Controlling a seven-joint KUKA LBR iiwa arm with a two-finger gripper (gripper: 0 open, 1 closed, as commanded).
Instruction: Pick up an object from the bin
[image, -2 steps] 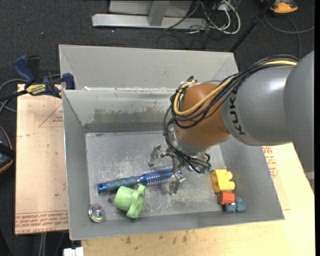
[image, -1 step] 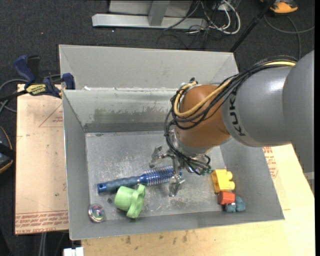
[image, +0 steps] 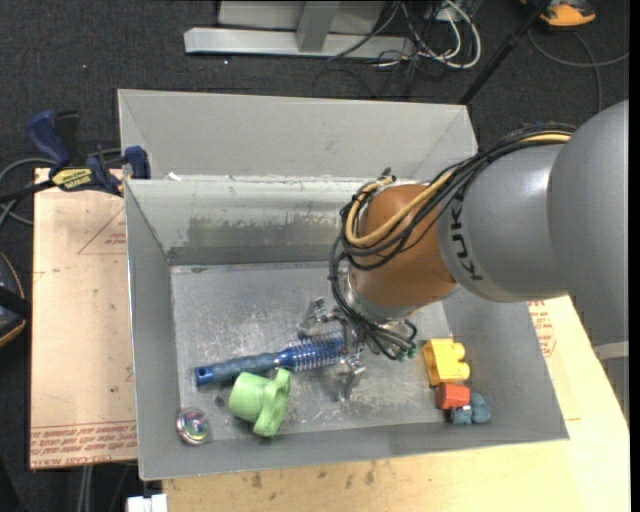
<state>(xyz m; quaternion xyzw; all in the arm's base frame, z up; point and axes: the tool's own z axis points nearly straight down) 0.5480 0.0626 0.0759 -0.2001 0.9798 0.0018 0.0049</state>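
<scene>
Camera view, bin seen from above. My gripper (image: 336, 352) hangs low over the middle of the bin floor, under the orange wrist cover. Its two metal fingers (image: 350, 380) stand apart, one toward the upper left and one toward the lower right. They are spread and closed on nothing.

The blue ribbed tool (image: 250, 366) lies flat on the floor. Its long axis runs from the lower left of the frame up to the centre. Its coiled, ribbed end sits in the gap between my fingers, and its smooth shaft trails away to the lower left. The line between my fingertips crosses that axis nearly square, so I judge that closing would pinch the ribbed end across its width.

The green plastic fitting (image: 260, 402) lies just below the shaft, close to or touching it. The yellow block (image: 443, 360) and the orange block (image: 452, 396) lie apart at the right. The small glass ball (image: 192, 426) sits in the lower left corner.
</scene>
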